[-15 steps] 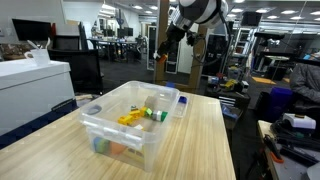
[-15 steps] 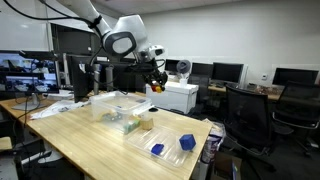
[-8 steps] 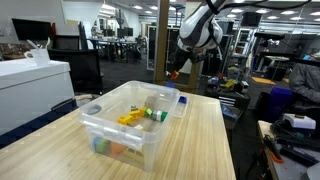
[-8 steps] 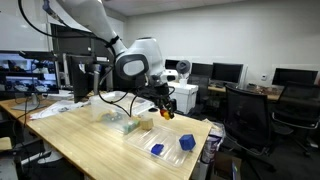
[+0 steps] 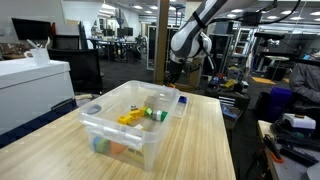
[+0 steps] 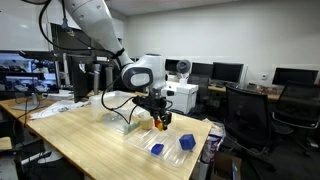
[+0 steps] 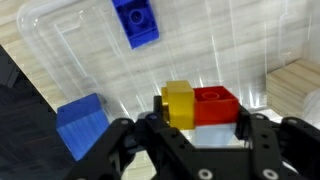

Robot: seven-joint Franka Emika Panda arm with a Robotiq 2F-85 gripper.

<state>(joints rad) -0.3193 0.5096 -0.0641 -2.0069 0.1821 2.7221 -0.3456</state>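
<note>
My gripper [image 7: 198, 125] is shut on a small stack of toy blocks [image 7: 200, 103]: yellow and red on top, white beneath. It hangs low over a clear plastic lid [image 7: 70, 50] lying flat on the wooden table. On the lid lie a blue studded brick [image 7: 135, 22] and a plain blue cube. In both exterior views the gripper [image 6: 160, 118] [image 5: 172, 84] sits just beyond the clear bin, above the lid [image 6: 168, 140], with the two blue blocks [image 6: 157, 149] [image 6: 186, 142] nearer the table's end.
A clear plastic bin [image 5: 125, 125] [image 6: 122, 113] holding several colourful toys stands mid-table beside the lid. The wooden table [image 5: 200, 140] ends near office chairs [image 6: 245, 115] and desks with monitors. A white cabinet [image 5: 30, 85] stands to one side.
The arm has come down from high above the table to just over the clear lid, still holding the block stack.
</note>
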